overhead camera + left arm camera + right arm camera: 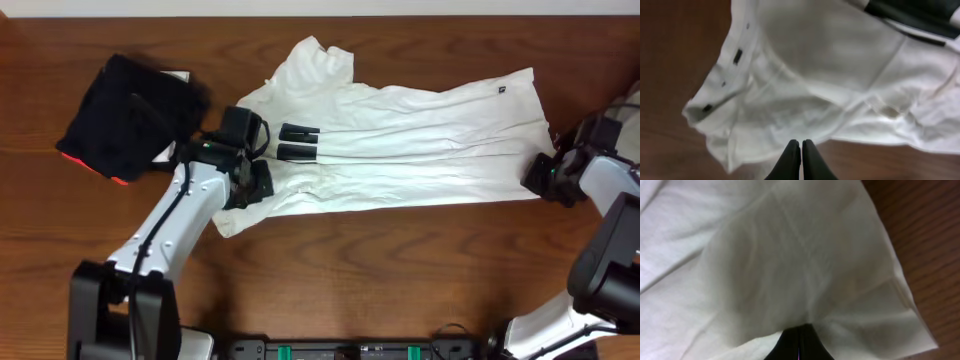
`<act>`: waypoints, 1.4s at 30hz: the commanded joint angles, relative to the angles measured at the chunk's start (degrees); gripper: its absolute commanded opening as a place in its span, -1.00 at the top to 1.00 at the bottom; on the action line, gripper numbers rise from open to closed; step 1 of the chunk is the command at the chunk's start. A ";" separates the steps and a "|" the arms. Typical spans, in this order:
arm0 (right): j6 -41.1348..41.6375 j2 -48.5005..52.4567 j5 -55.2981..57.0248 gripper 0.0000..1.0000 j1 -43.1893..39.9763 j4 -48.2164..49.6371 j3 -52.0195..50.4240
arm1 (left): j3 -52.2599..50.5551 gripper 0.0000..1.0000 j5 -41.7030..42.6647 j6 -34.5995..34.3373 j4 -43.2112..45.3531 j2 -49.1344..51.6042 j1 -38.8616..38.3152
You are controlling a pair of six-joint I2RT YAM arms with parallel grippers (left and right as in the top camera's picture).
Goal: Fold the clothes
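The clothes [420,140], a white T-shirt, lie stretched left to right across the wooden table, with part of the black lettering [298,143] showing near the left end. My left gripper [258,186] is at the shirt's lower left edge. In the left wrist view its fingers [801,144] are pressed together on the hem of the white cloth [830,60]. At the shirt's lower right corner my right gripper [537,180] is shut. In the right wrist view the fabric [790,255] puckers into the closed tips of that gripper [799,327].
A folded black garment [125,115] with a red-orange edge lies at the far left, beside the left arm. Bare wooden table [400,270] runs along the front below the shirt. The arms' bases stand at the front edge.
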 commanded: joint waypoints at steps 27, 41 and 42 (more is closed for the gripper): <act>5.73 3.96 12.90 0.98 -1.64 -17.22 -1.51 | -0.76 0.88 -8.70 -1.44 -6.71 13.44 0.79; 5.68 3.96 12.83 0.93 -2.23 -17.92 -1.51 | 3.56 0.88 -8.81 -1.18 -10.64 5.01 0.52; 5.68 3.96 12.83 0.92 -2.23 -17.92 -1.51 | 3.74 0.88 -8.81 -1.16 -10.69 2.84 0.15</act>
